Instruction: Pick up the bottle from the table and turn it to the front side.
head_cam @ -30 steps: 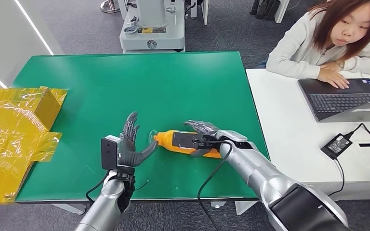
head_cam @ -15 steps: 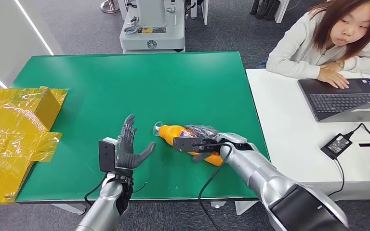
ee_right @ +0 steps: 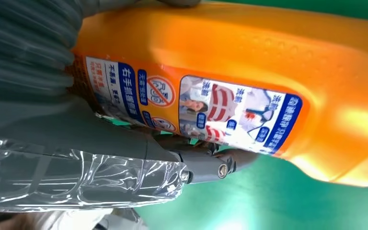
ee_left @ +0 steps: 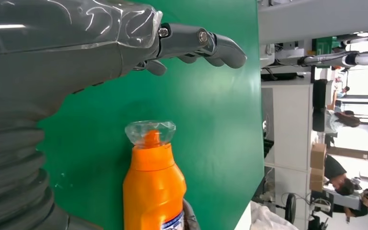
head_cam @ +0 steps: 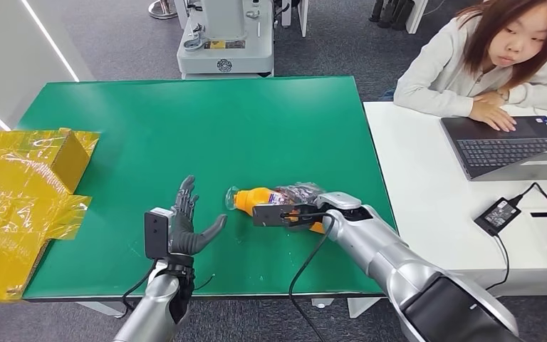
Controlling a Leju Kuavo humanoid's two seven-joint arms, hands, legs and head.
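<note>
Bottle [head_cam: 267, 199], orange with a clear cap, is seen lying on its side on the green table [head_cam: 185, 128], near the front edge, its cap pointing toward the left hand [head_cam: 185, 224]. The bottle's body is gripped by the right hand [head_cam: 300, 203], whose fingers are wrapped around the labelled part; in the right wrist view a printed label with warning symbols is turned to the camera. The left hand is held spread and holds nothing, just beside the cap. The step in hand is judged to be the pick-up and turn: a lift and a roll of the wrist are called for next. Whether liquid is inside the opaque bottle cannot be told.
</note>
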